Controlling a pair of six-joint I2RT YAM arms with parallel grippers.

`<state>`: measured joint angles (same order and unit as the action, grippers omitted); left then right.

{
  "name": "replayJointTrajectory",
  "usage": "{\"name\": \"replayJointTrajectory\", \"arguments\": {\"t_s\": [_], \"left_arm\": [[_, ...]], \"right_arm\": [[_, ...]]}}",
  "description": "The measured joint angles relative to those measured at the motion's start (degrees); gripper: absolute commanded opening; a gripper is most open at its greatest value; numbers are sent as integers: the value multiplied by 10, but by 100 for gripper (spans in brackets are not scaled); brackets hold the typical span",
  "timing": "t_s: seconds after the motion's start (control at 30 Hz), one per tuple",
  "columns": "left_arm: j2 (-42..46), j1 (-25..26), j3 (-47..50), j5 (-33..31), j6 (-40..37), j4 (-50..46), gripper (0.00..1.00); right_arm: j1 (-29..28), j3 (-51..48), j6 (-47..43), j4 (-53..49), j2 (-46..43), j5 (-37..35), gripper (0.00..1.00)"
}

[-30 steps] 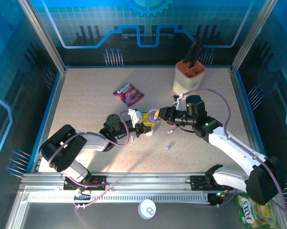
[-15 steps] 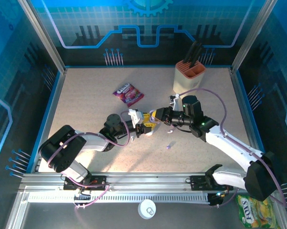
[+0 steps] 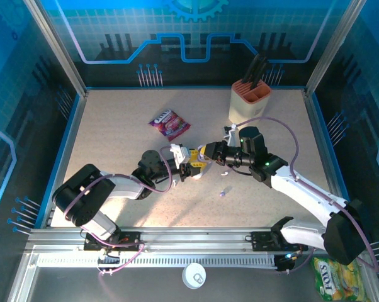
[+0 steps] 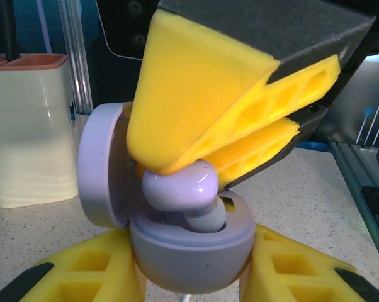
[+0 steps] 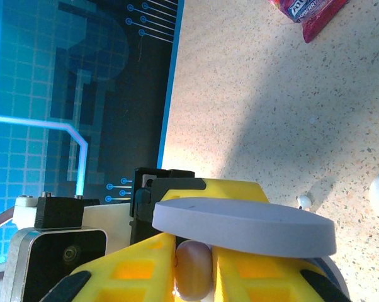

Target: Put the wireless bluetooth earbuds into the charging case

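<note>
Pinches lilac earbud (image 4: 175, 185) with right gripper (image 3: 206, 152), shifted slightly left near frame centre since a second ago. Stem now inside open charging case (image 4: 189, 255), clamped in left gripper (image 3: 192, 168). Looks half seated; likely needs pressing down, then release.
</note>
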<state>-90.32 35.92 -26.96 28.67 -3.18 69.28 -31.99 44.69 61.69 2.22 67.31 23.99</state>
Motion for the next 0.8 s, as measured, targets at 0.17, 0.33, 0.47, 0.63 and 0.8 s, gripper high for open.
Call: {"name": "replayJointTrajectory", "arguments": {"t_s": [0.17, 0.33, 0.47, 0.63, 0.8], "left_arm": [[-1, 0, 0, -5, 0, 0, 35], [-7, 2, 0, -8, 2, -1, 36], [-8, 2, 0, -8, 2, -1, 36], [-8, 2, 0, -9, 2, 0, 36], [-9, 2, 0, -8, 2, 0, 35]], "right_arm": [[0, 0, -2, -2, 2, -12, 26], [-2, 0, -22, -32, -5, -43, 31], [-2, 0, -40, -59, -14, -61, 33], [-2, 0, -55, -68, -22, -64, 35], [-2, 3, -71, -80, -24, -64, 31]]}}
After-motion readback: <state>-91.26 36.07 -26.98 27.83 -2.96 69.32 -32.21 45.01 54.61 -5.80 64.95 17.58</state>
